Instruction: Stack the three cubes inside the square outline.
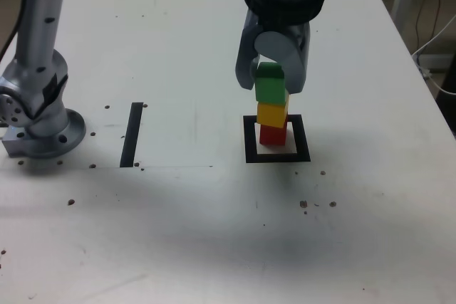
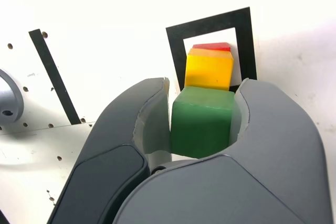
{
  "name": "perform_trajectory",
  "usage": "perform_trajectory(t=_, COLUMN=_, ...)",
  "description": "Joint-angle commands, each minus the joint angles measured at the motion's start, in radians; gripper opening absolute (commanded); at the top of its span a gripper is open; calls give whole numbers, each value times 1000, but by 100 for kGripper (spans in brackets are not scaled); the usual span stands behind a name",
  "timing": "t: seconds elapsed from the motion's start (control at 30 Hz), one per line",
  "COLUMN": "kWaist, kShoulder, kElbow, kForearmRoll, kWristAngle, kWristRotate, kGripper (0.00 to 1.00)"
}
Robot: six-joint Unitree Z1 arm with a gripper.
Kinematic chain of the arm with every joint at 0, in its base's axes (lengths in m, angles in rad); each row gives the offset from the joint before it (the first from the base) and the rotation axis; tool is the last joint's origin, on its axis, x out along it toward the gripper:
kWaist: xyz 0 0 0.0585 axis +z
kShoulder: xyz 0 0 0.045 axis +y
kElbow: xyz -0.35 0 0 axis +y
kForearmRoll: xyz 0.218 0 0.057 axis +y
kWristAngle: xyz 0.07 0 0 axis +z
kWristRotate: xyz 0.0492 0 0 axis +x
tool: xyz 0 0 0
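On the pale, speckled tabletop, from the exterior view's left, a straight black tape strip lies well apart from the black square tape outline, in which a small red cube sits below a yellow cube and a matte green cube pinched between the grey fingers.

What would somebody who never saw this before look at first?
Probably the bright little tower: a matte green cube over a matte yellow cube over a matte red cube, the red one inside a black tape square outline on the white table. Next, the big grey gripper reaching down from the top of the exterior view, its jaws on either side of the green cube.
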State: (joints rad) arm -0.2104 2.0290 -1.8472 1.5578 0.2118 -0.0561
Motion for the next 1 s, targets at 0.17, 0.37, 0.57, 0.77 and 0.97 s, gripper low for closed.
perform_trajectory(t=0.17, kWaist=9, kShoulder=5, kElbow=7, kForearmRoll=13, kWristAngle=16, kWristRotate=16, kGripper=24)
perform_trajectory(t=0.37, kWaist=17, kShoulder=7, kElbow=13, kForearmRoll=8, kWristAngle=25, kWristRotate=26, kGripper=24)
perform_trajectory(t=0.57, kWaist=20, kShoulder=16, kElbow=14, kForearmRoll=1, kWristAngle=29, kWristRotate=27, kGripper=24)
perform_trajectory(t=0.77, kWaist=22, kShoulder=26, kElbow=16, kForearmRoll=-3, kWristAngle=29, kWristRotate=27, kGripper=24)
perform_trajectory(t=0.97, kWaist=22, kShoulder=34, kElbow=19, kForearmRoll=-11, kWristAngle=29, kWristRotate=27, kGripper=25)
